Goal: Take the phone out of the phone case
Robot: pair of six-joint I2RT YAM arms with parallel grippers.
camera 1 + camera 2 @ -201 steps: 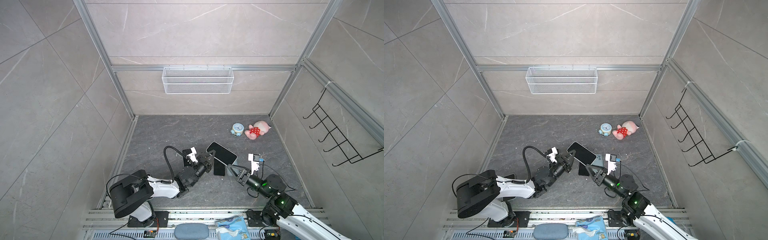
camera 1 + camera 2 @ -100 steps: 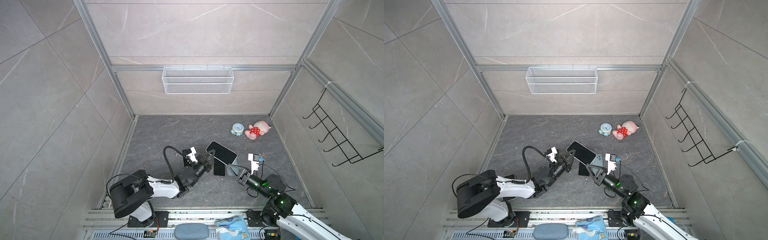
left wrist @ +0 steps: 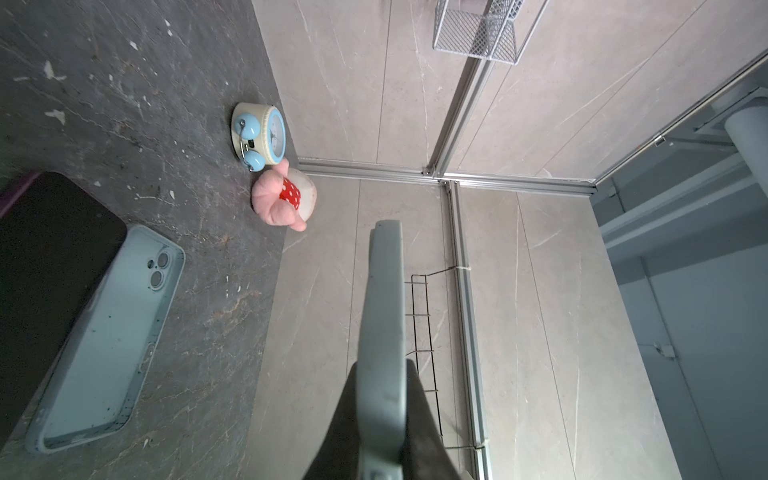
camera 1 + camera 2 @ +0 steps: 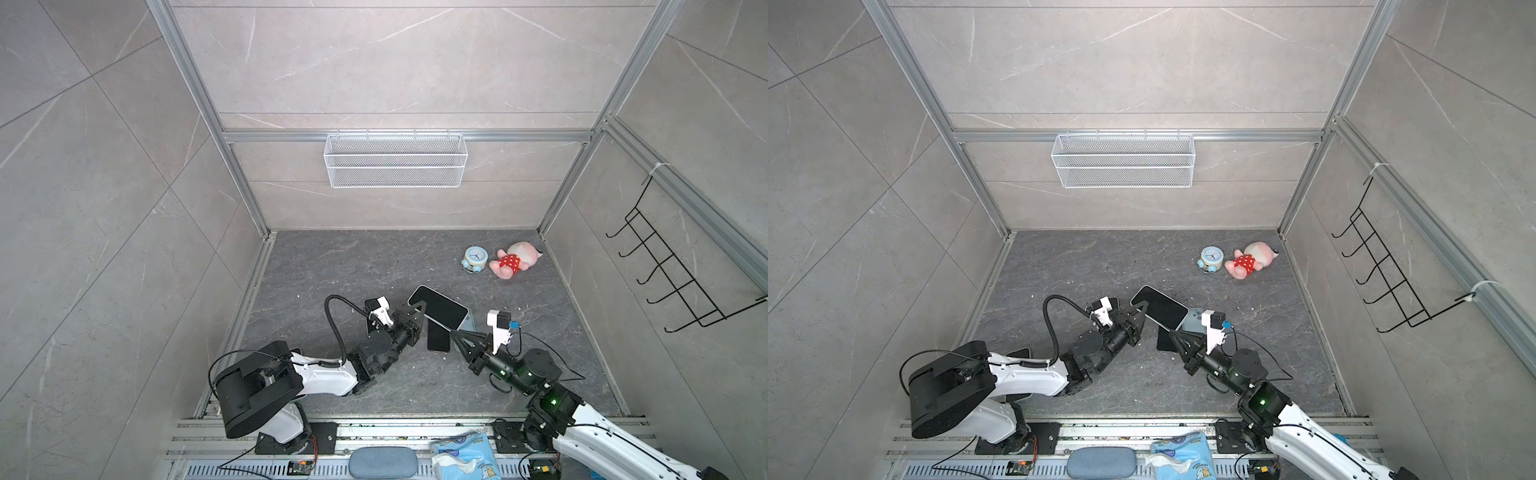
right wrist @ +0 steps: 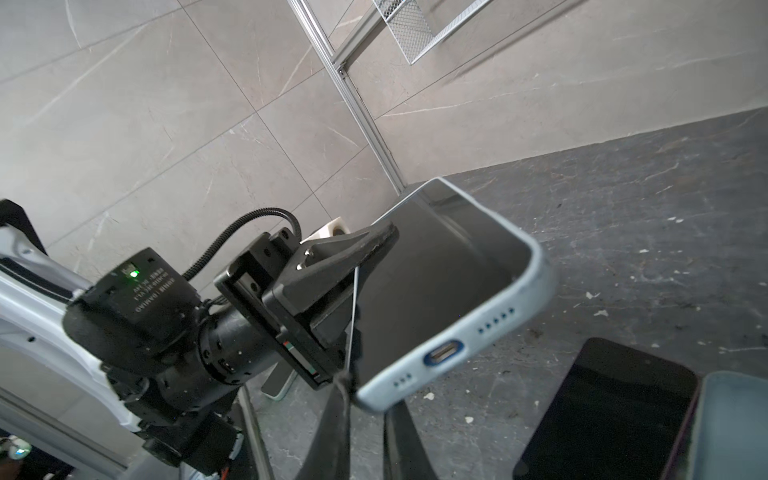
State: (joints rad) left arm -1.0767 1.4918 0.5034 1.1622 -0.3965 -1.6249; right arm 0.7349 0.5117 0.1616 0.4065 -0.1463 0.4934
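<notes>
The phone (image 4: 440, 308), in its pale blue case (image 5: 494, 316), is held up above the bench (image 4: 353, 266) between both hands. The left hand (image 4: 420, 308) is clamped on its long edge; the right hand (image 4: 454, 331) is pinched onto its bottom corner.

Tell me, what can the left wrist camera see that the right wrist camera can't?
Only the left wrist view shows the clock, the plush and the hook rack. Only the right wrist view shows the left arm from outside, plus the held phone with its screen and charging port. Both show the held phone, which is edge-on in the left wrist view, the dark phone lying flat, the empty case beside it and the basket.
</notes>
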